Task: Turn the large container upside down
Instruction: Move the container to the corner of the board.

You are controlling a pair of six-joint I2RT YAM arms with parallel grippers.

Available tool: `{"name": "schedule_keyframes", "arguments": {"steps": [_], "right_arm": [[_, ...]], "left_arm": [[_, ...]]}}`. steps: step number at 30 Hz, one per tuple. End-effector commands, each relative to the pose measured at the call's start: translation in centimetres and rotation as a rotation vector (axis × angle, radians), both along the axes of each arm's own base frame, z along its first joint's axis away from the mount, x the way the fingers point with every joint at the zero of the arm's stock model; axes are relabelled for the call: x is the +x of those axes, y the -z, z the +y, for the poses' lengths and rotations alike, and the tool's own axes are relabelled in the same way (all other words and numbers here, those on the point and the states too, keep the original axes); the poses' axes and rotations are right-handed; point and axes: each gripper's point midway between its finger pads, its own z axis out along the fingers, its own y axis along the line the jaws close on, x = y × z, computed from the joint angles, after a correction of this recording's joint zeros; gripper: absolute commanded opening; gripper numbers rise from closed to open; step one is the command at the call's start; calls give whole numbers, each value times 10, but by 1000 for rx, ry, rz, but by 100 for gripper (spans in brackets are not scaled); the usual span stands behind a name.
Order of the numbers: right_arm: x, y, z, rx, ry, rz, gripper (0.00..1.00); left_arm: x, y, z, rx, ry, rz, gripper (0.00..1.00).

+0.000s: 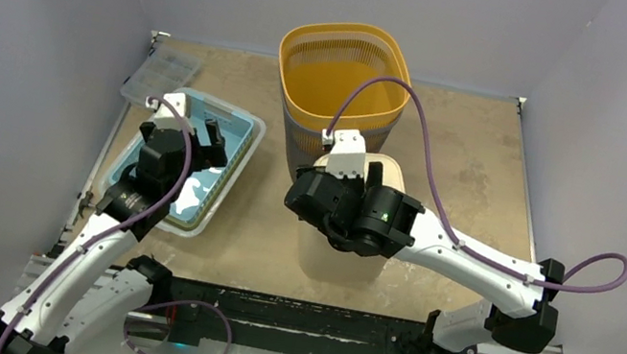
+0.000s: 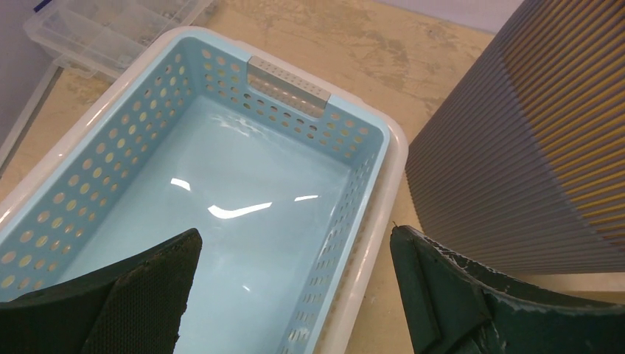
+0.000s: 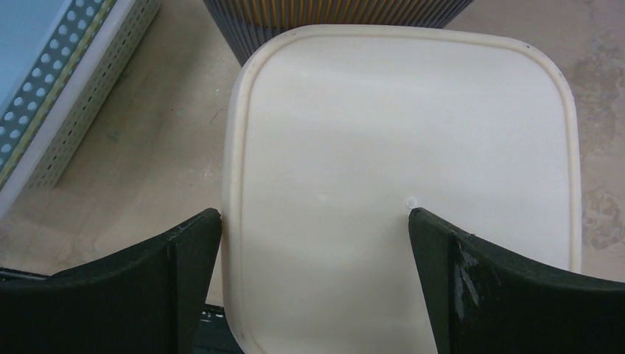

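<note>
A cream container (image 3: 398,169) stands in front of me with a flat, closed face upward; its lower body shows in the top view (image 1: 344,260). My right gripper (image 3: 315,221) is open just above that face, its left finger by the container's left edge and its right finger over the surface; in the top view (image 1: 325,201) the wrist hides the fingers. Behind it stands a tall ribbed basket, orange inside and grey outside (image 1: 343,75), upright with its mouth up. My left gripper (image 2: 295,243) is open and empty over a light blue basket (image 2: 372,158).
The light blue perforated basket sits in a white outer rim at the left (image 1: 243,140), empty inside. A clear compartment box (image 1: 160,74) lies at the far left corner. The ribbed basket's wall (image 2: 531,147) is close to the right of the left gripper.
</note>
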Motion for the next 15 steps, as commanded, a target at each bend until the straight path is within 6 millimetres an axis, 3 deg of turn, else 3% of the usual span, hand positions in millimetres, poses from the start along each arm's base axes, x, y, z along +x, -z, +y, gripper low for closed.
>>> {"name": "schedule_keyframes", "arguments": {"steps": [1,6,10,15], "right_arm": [[4,18,-34,-83,95,5,99],[20,30,-73,-75,203,58,99],[36,28,-99,-27,244,71,99],[50,4,-113,107,266,56,99]], "left_arm": [[4,-20,-10,-51,59,-119,98],[3,-22,-16,-13,116,-124,98],[7,-13,-15,30,117,-54,99],[12,-2,-19,58,134,24,98]]}}
